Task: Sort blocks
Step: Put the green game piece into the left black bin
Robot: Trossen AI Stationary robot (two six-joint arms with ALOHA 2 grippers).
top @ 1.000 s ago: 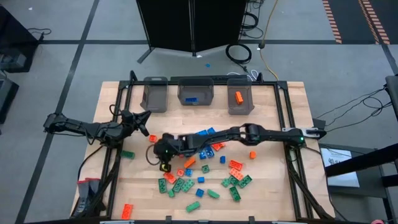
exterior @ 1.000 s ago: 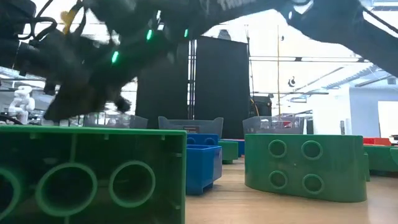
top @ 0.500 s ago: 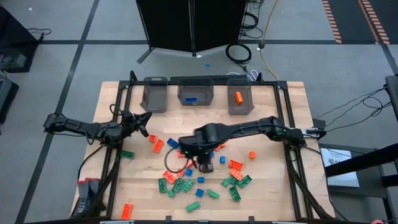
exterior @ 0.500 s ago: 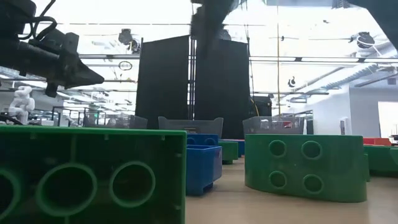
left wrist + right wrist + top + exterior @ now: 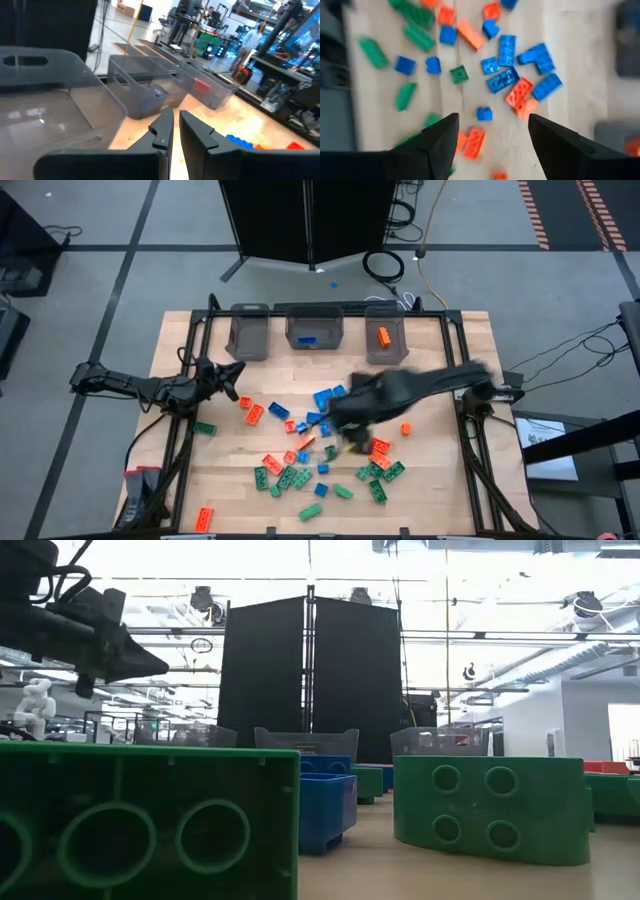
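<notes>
Green, blue and orange-red blocks lie scattered across the near and middle counter. Above them the right claw hangs spread wide, holding nothing. At the counter's left, the left claw is nearly closed and empty. Three grey bins line the far edge.

A grey tiled floor surrounded the wooden table; a black panel stood behind it; bright ceiling lights glared overhead.
</notes>
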